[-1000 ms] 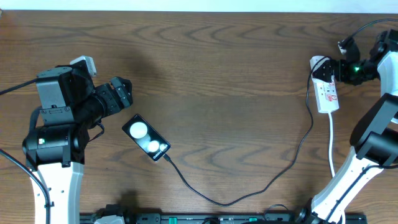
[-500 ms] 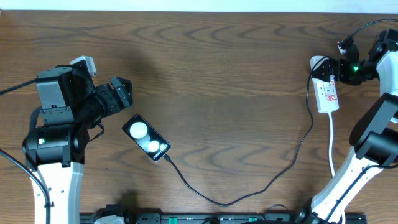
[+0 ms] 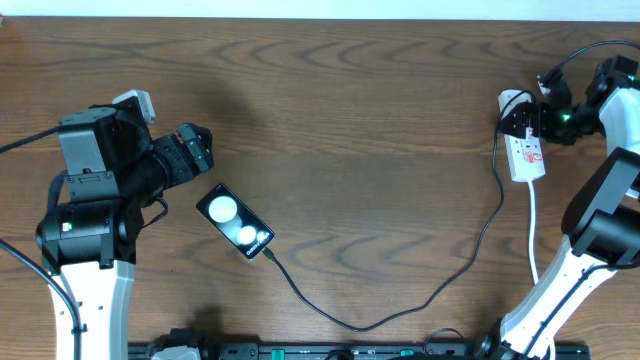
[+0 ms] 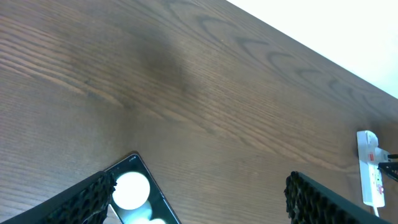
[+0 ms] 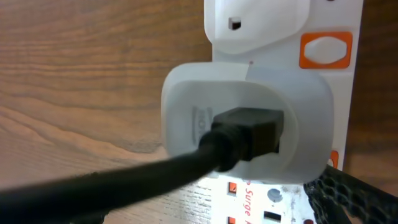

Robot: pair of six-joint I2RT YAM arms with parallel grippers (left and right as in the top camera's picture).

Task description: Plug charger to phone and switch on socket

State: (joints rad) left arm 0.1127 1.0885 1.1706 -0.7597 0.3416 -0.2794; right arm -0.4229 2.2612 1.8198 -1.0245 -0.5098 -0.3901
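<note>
Socket (image 3: 529, 160) just beneath right tool (image 3: 522, 118); phone (image 3: 235, 222) near left tool (image 3: 197, 149).

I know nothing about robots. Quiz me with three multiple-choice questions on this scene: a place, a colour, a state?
1. Where does the phone lie? A by the left hand; B dead centre; C at the far edge.
2. What colour is the charger cable? A white; B black; C red.
3. How is the left hand? A open, empty; B shut on the phone; C shut on the cable.
Answers: A, it lies just beside that hand; B, it shows black throughout; A, its fingers stand wide apart.
</note>
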